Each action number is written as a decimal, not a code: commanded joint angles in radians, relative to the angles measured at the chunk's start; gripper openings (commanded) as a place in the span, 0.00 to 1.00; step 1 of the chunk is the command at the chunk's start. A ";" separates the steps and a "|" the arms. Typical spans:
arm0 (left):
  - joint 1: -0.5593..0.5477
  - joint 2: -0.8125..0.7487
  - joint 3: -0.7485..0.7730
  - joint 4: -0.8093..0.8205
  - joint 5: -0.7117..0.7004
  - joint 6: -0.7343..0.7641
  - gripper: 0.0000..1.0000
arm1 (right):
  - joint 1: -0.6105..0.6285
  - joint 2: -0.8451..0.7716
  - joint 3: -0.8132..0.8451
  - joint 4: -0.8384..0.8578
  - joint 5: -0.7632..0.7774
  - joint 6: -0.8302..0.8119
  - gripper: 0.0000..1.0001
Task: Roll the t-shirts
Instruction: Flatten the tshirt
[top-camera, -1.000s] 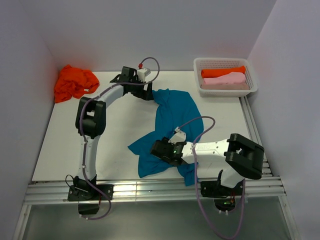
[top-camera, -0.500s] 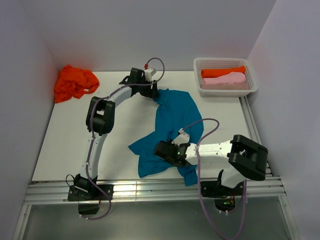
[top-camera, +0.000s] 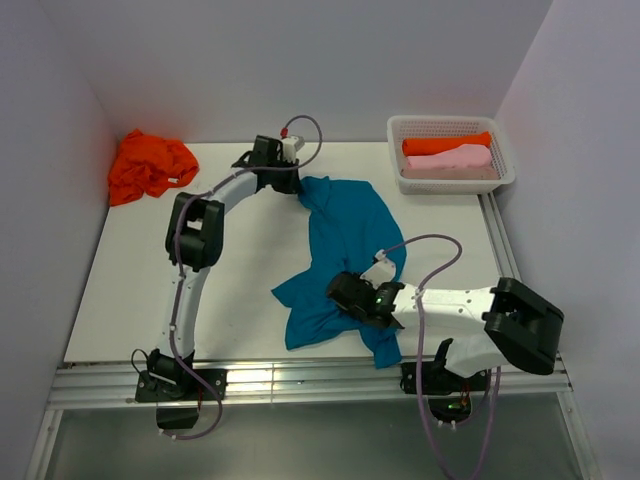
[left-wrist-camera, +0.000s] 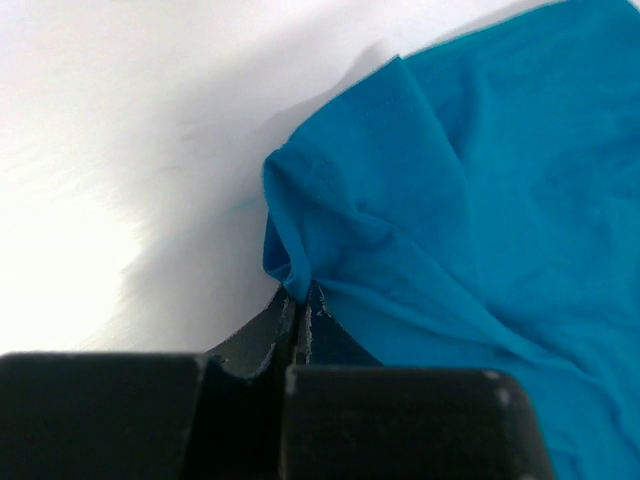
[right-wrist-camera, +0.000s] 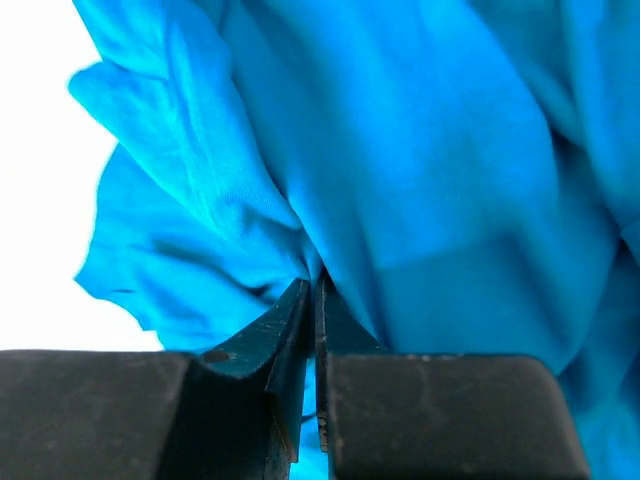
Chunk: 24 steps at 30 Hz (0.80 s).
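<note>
A teal-blue t-shirt (top-camera: 345, 235) lies crumpled across the middle of the white table (top-camera: 130, 280). My left gripper (top-camera: 298, 190) is at its far left corner, shut on a pinched fold of the teal cloth (left-wrist-camera: 300, 265). My right gripper (top-camera: 345, 293) is at the shirt's near part, shut on a bunched fold of the same shirt (right-wrist-camera: 300, 250). An orange-red t-shirt (top-camera: 148, 165) lies heaped at the far left corner. A rolled orange-red shirt (top-camera: 445, 144) and a rolled pale pink shirt (top-camera: 450, 158) lie in the basket.
A white mesh basket (top-camera: 505, 170) stands at the far right corner of the table. Metal rails (top-camera: 300, 380) run along the near edge and the right side. Pale walls close in the left, back and right.
Both grippers have gone from open to shut on the teal shirt. The right arm has shifted right, dragging the shirt's near part with it; the left gripper has moved slightly left at the far corner.
</note>
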 joint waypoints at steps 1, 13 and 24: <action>0.106 -0.130 0.007 -0.047 -0.063 0.022 0.00 | -0.069 -0.082 -0.015 -0.010 0.032 -0.086 0.09; 0.371 -0.440 -0.390 -0.122 -0.100 0.244 0.00 | -0.434 -0.076 0.253 -0.049 -0.087 -0.535 0.02; 0.474 -0.630 -0.680 -0.168 -0.038 0.340 0.00 | -0.548 0.145 0.453 -0.096 -0.171 -0.668 0.30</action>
